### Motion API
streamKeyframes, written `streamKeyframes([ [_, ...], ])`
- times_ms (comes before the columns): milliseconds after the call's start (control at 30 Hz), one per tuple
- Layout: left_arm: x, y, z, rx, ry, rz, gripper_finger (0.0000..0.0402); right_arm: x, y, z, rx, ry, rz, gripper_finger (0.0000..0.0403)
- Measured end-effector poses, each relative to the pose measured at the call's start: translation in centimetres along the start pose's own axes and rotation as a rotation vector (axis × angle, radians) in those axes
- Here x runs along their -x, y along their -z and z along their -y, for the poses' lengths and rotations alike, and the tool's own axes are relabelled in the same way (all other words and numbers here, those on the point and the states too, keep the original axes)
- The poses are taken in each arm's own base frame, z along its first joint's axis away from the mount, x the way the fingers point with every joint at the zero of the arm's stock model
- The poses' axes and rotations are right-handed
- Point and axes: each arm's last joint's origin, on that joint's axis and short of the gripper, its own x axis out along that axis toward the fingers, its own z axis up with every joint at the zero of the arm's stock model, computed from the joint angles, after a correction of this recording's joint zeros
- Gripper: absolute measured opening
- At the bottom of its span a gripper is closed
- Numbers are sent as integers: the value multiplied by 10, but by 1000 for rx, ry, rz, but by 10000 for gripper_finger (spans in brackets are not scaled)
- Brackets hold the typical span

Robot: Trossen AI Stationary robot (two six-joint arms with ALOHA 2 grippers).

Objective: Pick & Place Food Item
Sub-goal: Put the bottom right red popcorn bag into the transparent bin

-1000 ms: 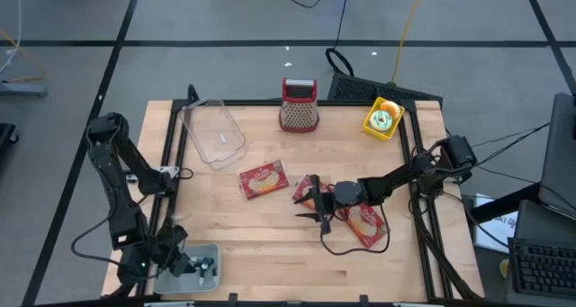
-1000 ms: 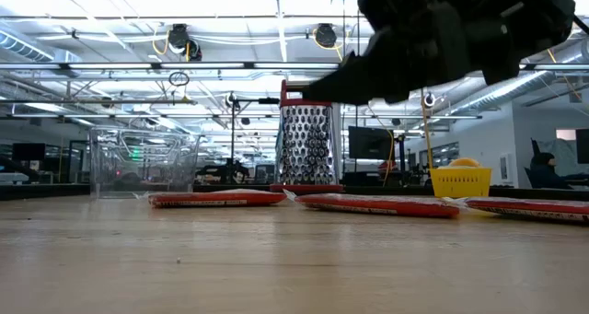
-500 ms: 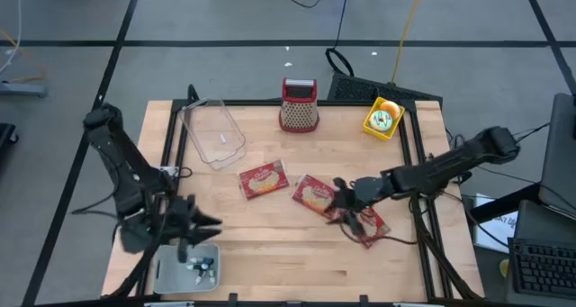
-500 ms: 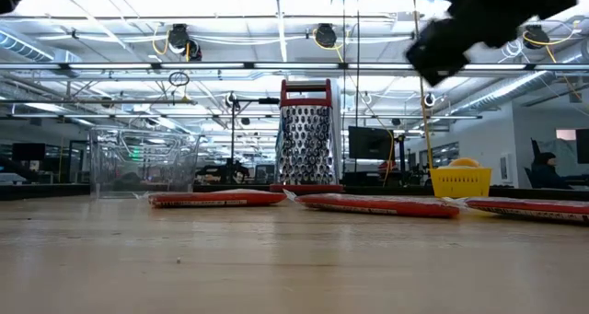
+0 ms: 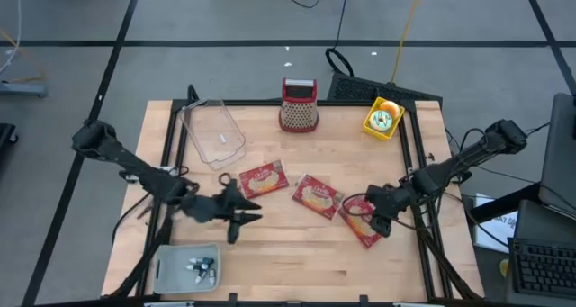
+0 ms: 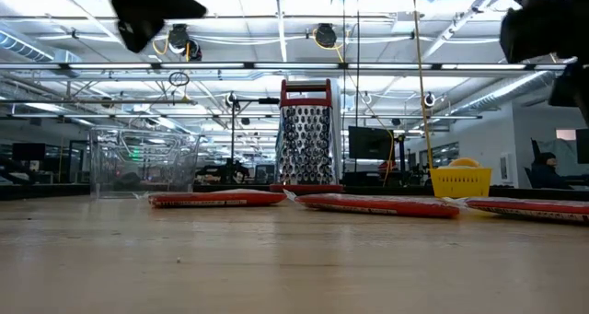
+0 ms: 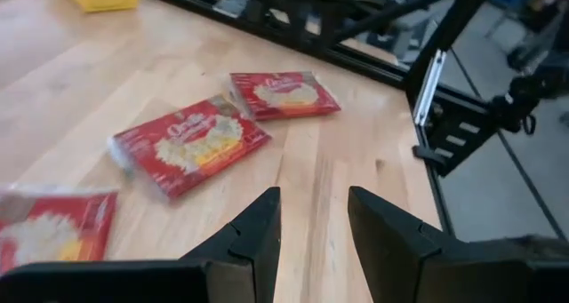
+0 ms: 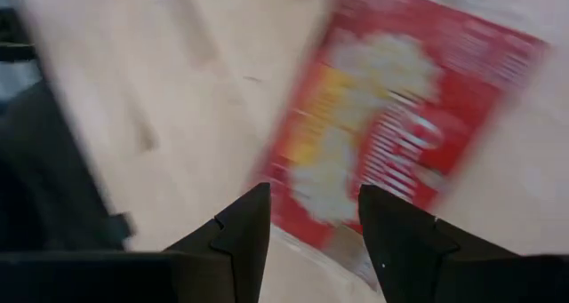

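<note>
Approach step: left gripper, fingers spread and empty, near left red snack packet; next, descend and pinch.

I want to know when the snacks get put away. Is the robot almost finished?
Not nearly. Nothing looks done: the clear container holds nothing, and all three red snack packets lie flat on the table. In hand: nothing is held; the left gripper sits open beside the first packet, and the right gripper, also open, is over the third. Left: picking up and placing.
</note>
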Motion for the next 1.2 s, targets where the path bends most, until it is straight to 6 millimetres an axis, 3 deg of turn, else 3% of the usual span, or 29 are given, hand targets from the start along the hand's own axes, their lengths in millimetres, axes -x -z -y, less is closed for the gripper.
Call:
streamKeyframes([
  [200, -32, -7, -19, -25, 37, 17, 132, 5, 19, 12, -183, 167, -48, 160],
  [533, -65, 4, -49, 34, -92, -30, 132, 4, 45, 7, -354, 211, -92, 160],
  [933, -73, 9, -56, 26, -123, -46, 132, -44, 66, 28, -474, 54, -103, 160],
  [1200, -73, 9, -56, 28, -124, -47, 132, -61, 72, 41, -507, -23, -99, 160],
])
